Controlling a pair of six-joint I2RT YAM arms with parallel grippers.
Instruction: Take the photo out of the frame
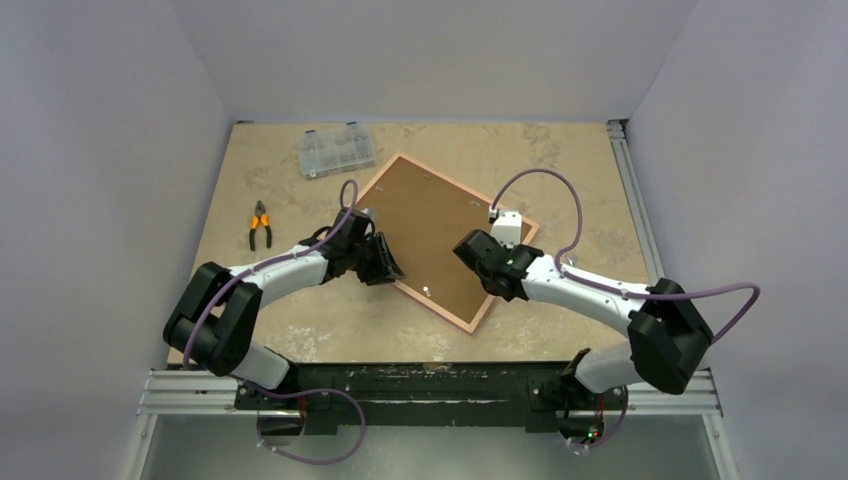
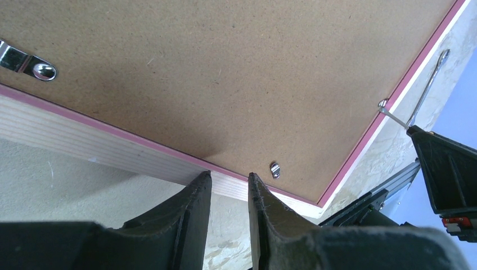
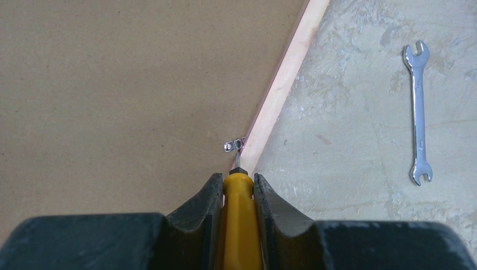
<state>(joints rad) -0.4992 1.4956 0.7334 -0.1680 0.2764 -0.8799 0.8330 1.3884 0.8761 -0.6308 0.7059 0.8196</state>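
Observation:
The pink frame (image 1: 446, 313) lies face down on the table, its brown backing board (image 1: 440, 225) facing up. The photo is hidden under the board. My left gripper (image 1: 388, 270) is at the frame's left edge. In the left wrist view its jaws (image 2: 229, 177) stand narrowly apart and empty, tips against the pale wood side (image 2: 84, 138), near a small metal clip (image 2: 275, 169). My right gripper (image 3: 236, 179) is shut on a yellow-handled screwdriver (image 3: 239, 225). The screwdriver's tip is at a metal clip (image 3: 233, 145) on the frame's right edge (image 3: 284, 79).
A clear compartment box (image 1: 336, 150) stands at the back left. Orange-handled pliers (image 1: 260, 225) lie left of the frame. A small wrench (image 3: 417, 112) lies on the table right of the frame. Another clip (image 2: 34, 64) sits farther along the left edge.

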